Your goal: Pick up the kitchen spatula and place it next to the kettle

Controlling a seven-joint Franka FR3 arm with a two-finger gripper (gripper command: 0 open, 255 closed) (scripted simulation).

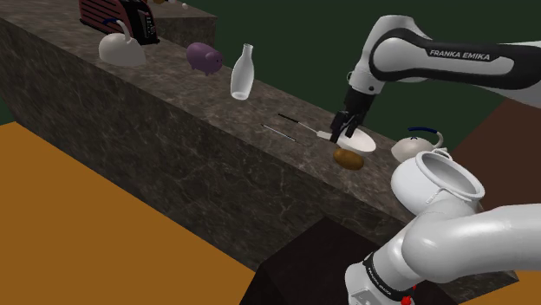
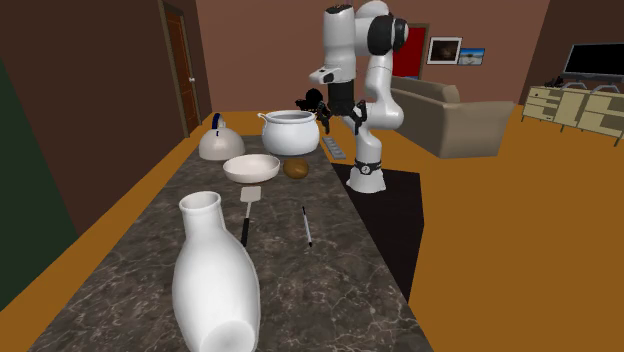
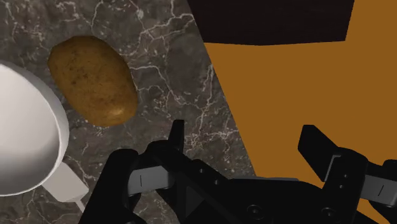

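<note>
The spatula [image 2: 247, 207], with a white blade and a black handle, lies flat on the dark marble counter [image 2: 340, 270]; its blade [image 3: 65, 184] points toward the white bowl [image 2: 251, 167]. In the shoulder view the spatula [image 1: 305, 127] lies just left of the bowl [image 1: 361, 141]. The white domed kettle [image 2: 222, 143] with a blue handle stands beyond the bowl, and in the shoulder view the kettle [image 1: 417, 145] is at the right. My gripper [image 3: 245, 137] hangs open and empty above the counter's edge, beside the potato [image 3: 93, 79]. In the other views the gripper [image 1: 345, 130] [image 2: 318, 110] hovers over the bowl and potato.
A white pot [image 2: 289, 131] stands beside the kettle and a brown potato [image 2: 296, 168] next to the bowl. A thin dark utensil [image 2: 307, 226] lies parallel to the spatula. A white bottle [image 1: 243, 71], a purple pig figure [image 1: 205, 57], a second domed vessel [image 1: 121, 48] and a toaster [image 1: 117, 17] stand farther along.
</note>
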